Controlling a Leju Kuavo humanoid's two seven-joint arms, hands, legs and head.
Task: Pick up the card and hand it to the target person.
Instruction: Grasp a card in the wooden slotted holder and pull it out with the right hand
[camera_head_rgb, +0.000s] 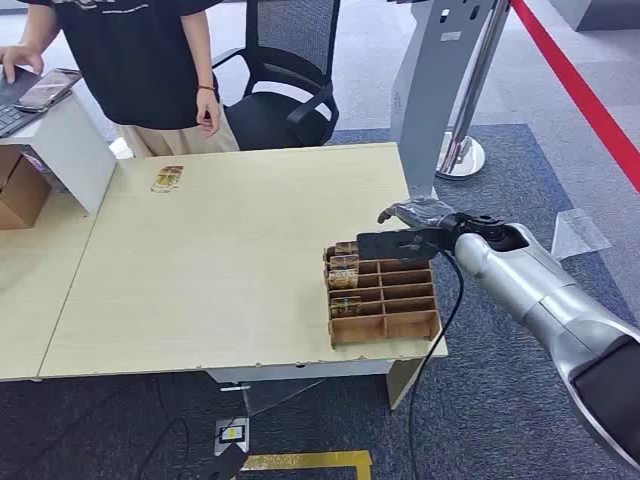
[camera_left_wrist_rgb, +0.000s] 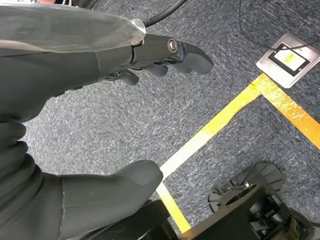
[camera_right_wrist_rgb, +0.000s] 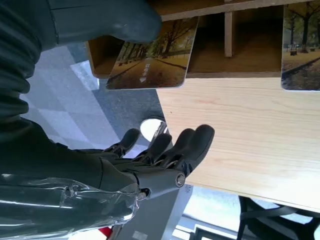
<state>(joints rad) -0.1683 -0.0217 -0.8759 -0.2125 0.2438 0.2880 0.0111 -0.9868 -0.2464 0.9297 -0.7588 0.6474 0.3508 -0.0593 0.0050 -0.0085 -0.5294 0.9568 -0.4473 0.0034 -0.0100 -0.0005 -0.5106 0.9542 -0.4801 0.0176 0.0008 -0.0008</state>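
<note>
A wooden compartment box (camera_head_rgb: 400, 325) sits at the table's front right corner, with picture cards (camera_head_rgb: 343, 272) standing in its left slots. My right hand (camera_head_rgb: 413, 214) hovers just behind the box, fingers spread and holding nothing. In the right wrist view the thumb (camera_right_wrist_rgb: 113, 22) overlaps the corner of one autumn-tree card (camera_right_wrist_rgb: 154, 57) in the box, while the fingers (camera_right_wrist_rgb: 170, 150) stay off it; a second card (camera_right_wrist_rgb: 300, 50) stands further along. Another card (camera_head_rgb: 167, 178) lies flat on the table near the person (camera_head_rgb: 143, 60). My left hand (camera_left_wrist_rgb: 75, 65) hangs over the carpet, fingers apart.
The person in a black shirt stands behind the table's far left, one hand (camera_head_rgb: 207, 110) hanging down. An office chair (camera_head_rgb: 290, 80) and a silver stand (camera_head_rgb: 445, 90) are behind the table. A white riser (camera_head_rgb: 72, 150) with a phone sits at the far left.
</note>
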